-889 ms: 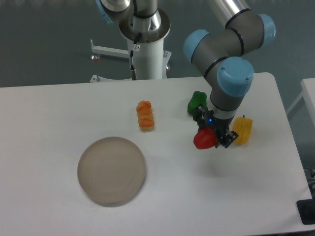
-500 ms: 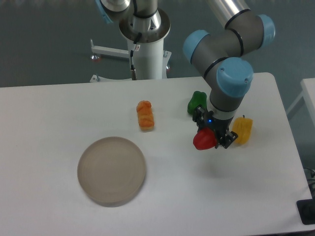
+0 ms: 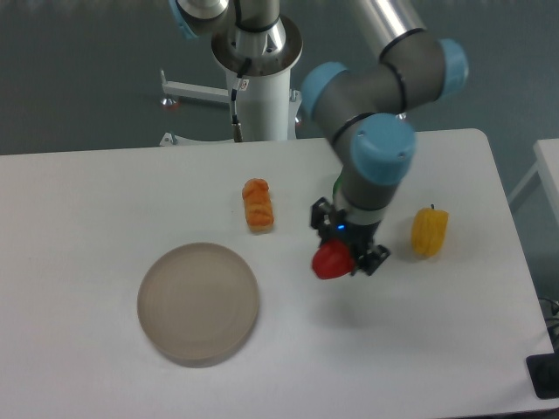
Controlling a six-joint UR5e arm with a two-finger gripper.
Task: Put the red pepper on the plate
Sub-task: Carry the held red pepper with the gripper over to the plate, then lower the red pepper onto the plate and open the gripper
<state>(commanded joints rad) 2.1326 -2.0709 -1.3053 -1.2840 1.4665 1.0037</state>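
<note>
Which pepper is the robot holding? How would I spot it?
Find the white table, then the arm's gripper right of the plate. The red pepper sits in its fingers; the others, green and yellow, lie on the table.

You have three peppers in sight: one red pepper (image 3: 331, 261), one green (image 3: 258, 204), one yellow (image 3: 430, 231); one plate (image 3: 198, 303).

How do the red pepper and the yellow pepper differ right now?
The glossy red pepper is clamped in the gripper; the small yellow pepper lies free on the white table. Red sits nearer the round beige plate; yellow lies towards the table's right edge. Both are similarly small.
</note>
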